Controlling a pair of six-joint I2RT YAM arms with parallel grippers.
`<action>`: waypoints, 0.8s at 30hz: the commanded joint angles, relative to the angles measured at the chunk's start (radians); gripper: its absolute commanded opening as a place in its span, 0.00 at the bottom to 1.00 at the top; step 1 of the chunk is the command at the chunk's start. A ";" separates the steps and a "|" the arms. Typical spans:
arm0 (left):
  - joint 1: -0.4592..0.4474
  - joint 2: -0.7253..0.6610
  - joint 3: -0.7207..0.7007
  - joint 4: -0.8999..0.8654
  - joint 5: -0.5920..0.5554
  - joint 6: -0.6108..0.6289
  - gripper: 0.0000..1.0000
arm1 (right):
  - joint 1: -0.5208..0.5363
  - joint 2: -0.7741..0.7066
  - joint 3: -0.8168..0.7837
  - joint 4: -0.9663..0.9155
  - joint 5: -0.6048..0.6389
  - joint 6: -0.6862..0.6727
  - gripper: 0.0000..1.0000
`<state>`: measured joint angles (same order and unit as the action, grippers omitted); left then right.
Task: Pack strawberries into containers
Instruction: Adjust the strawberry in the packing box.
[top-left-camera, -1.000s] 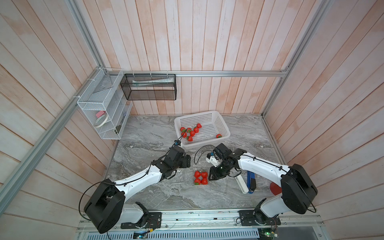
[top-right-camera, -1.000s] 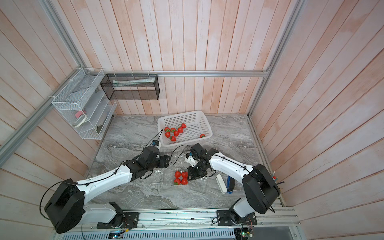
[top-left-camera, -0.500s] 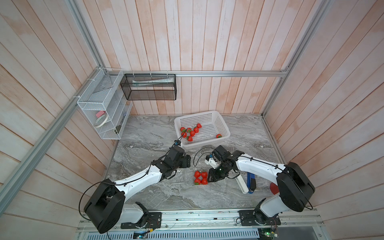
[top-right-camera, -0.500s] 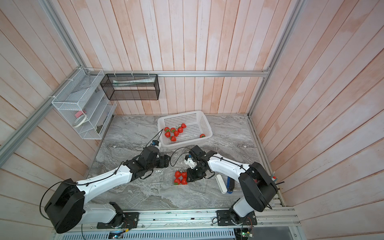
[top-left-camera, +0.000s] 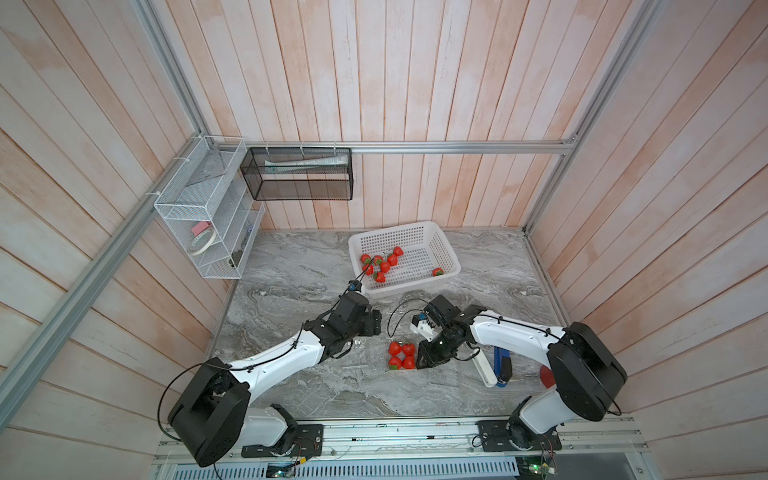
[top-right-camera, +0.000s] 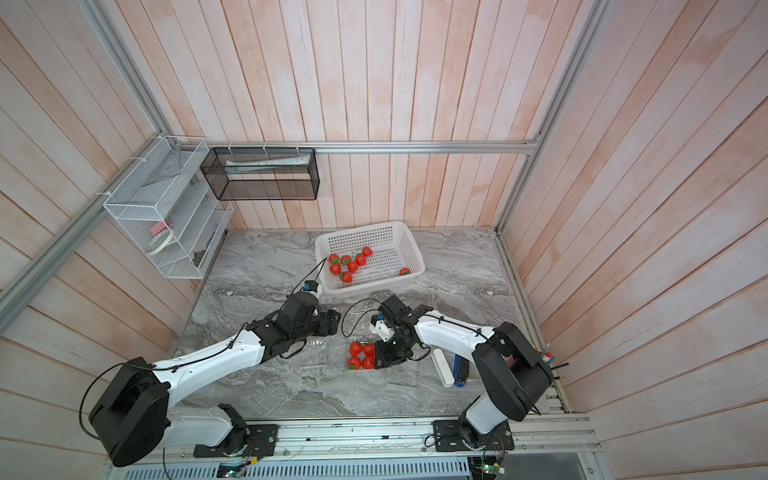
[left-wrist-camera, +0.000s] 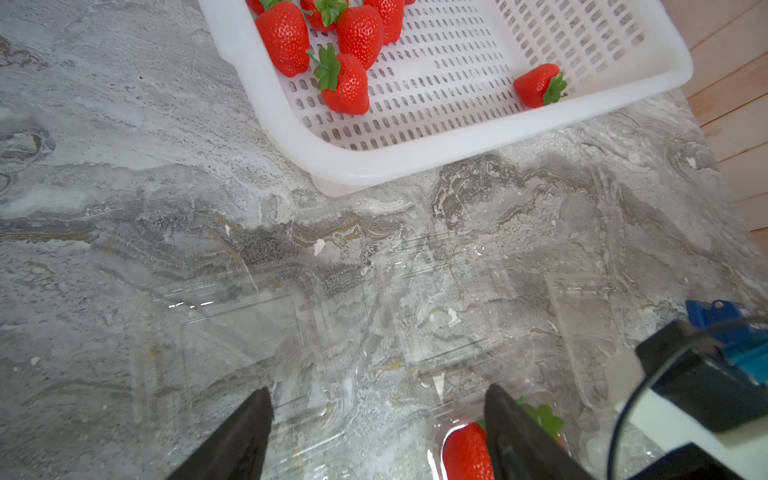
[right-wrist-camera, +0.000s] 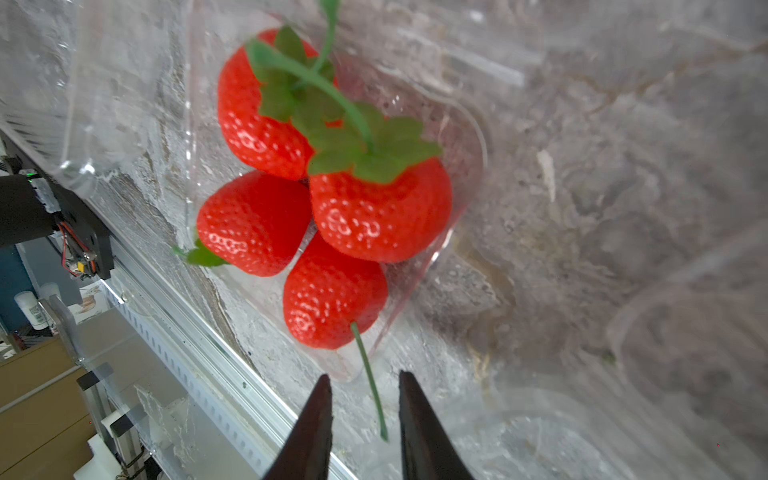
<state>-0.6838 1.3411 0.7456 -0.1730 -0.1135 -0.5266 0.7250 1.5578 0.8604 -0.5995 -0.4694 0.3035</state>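
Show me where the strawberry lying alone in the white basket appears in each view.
In a top view: the lone strawberry lies in the near right corner of the white basket.
In a top view: the same corner.
Left wrist: upper right of the picture, against the basket wall.
Right wrist: not in it.
Shared landmark: the basket rim.

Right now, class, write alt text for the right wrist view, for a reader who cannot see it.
Four red strawberries with green caps sit clustered in a clear plastic clamshell container on a grey marble tabletop. The right gripper points at them, its two dark fingers slightly apart, one berry's thin green stem running between them unpinched.
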 joint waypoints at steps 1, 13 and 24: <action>-0.004 0.009 0.031 -0.010 -0.019 0.005 0.82 | 0.005 -0.001 -0.008 -0.004 -0.008 -0.002 0.27; -0.005 0.004 0.028 -0.014 -0.019 0.005 0.82 | 0.004 -0.002 0.023 -0.018 0.003 -0.006 0.09; -0.004 0.015 0.028 -0.005 -0.016 0.002 0.82 | 0.005 -0.004 0.110 -0.103 0.012 -0.030 0.06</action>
<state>-0.6838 1.3457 0.7464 -0.1799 -0.1135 -0.5266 0.7250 1.5578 0.9325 -0.6540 -0.4690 0.2909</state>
